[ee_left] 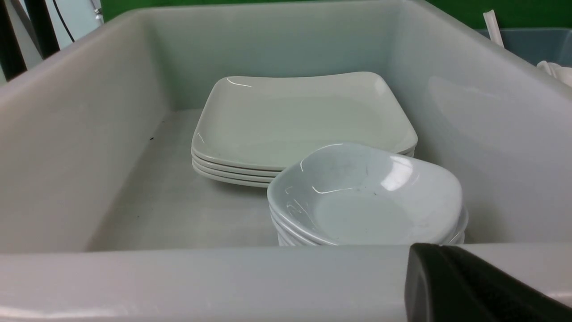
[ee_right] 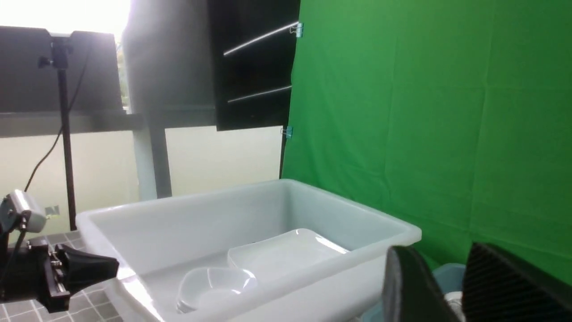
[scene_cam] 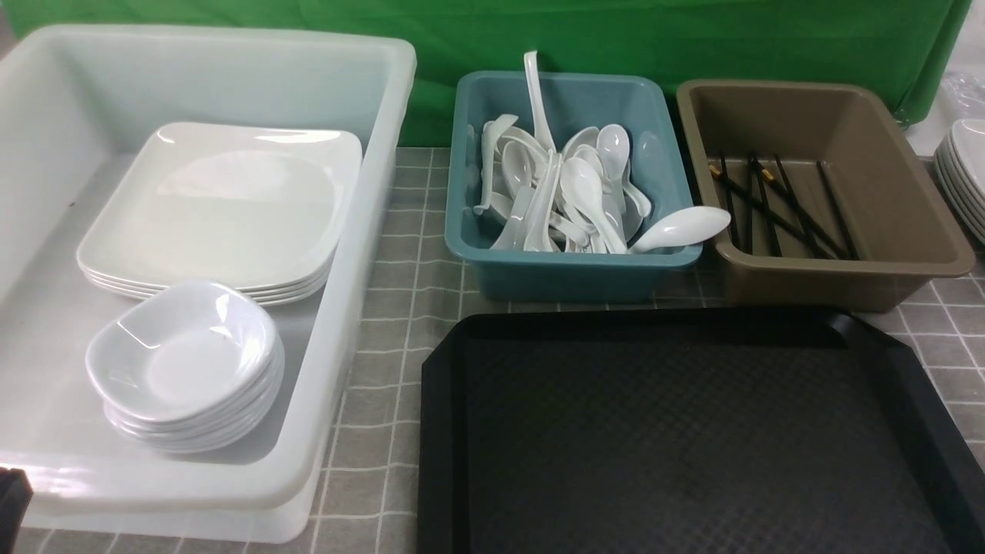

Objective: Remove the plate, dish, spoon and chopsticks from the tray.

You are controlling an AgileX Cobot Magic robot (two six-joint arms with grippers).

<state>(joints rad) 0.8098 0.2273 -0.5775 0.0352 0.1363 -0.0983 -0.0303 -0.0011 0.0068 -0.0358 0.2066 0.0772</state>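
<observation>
- Front view: the tray (scene_cam: 692, 431) lies bare on the grey checked worktop (scene_cam: 400, 254), nothing resting on its textured floor. The plate (scene_cam: 223, 204) tops a stack inside the white tub (scene_cam: 362, 308), with the stack of small dishes (scene_cam: 185, 362) just in front of it. A spoon (scene_cam: 681, 228) lies over the near rim of the teal tub (scene_cam: 569, 265), its long axis running roughly left to right, bowl end out toward the brown tub (scene_cam: 839, 254). The chopsticks (scene_cam: 777, 204) lie in the brown tub. By my reading the clearing is done, unless that overhanging spoon needs a nudge; the right arm would be nearer it.
- Left wrist view: the left tool (ee_left: 469, 286) shows only as a dark edge just outside the white tub's near wall, plates and dishes beyond it; its jaws are together, gripping nothing.
- Right wrist view: the right tool (ee_right: 451, 286) is raised, its two fingers (ee_right: 411, 286) apart with nothing between them, short of the teal tub.
</observation>
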